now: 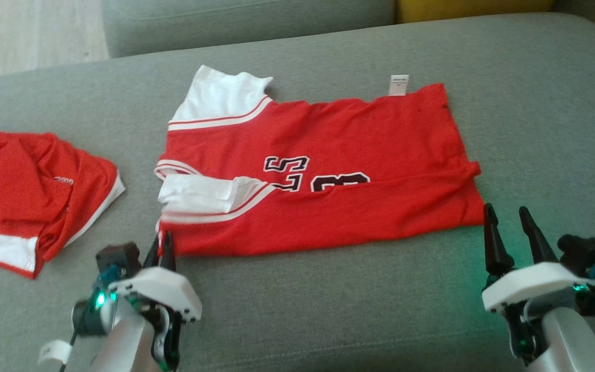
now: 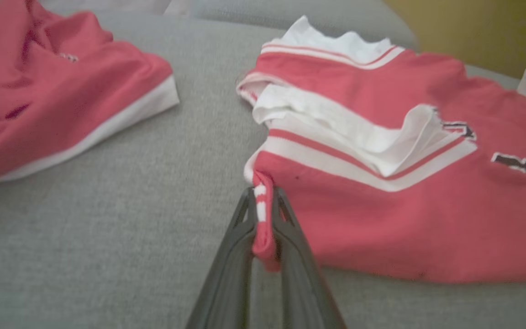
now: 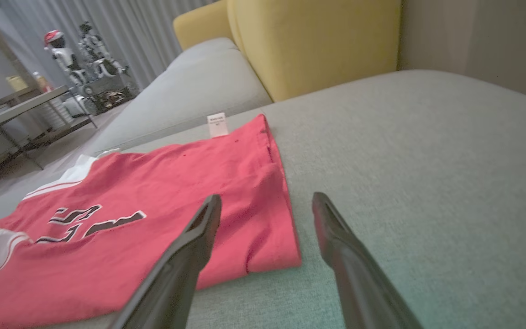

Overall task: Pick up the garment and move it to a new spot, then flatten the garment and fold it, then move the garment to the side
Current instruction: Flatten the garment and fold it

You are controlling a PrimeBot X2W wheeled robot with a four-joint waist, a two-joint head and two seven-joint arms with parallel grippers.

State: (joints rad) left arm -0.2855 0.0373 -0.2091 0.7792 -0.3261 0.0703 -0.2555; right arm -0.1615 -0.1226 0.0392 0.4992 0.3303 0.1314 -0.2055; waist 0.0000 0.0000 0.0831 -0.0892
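The jersey is lying on a grey sofa, a yellow cushion behind; left fingers are pinching its corner, right fingers gaping wide.

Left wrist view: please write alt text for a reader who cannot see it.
The left end effector is shut on the near corner of a red jersey with white trim, lying on a grey cushion. A second red garment lies apart at the upper left.

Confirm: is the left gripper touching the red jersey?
Touching. The left wrist view shows the left gripper shut on a bunched, striped corner of the red jersey, with the fabric pinched between its fingers.
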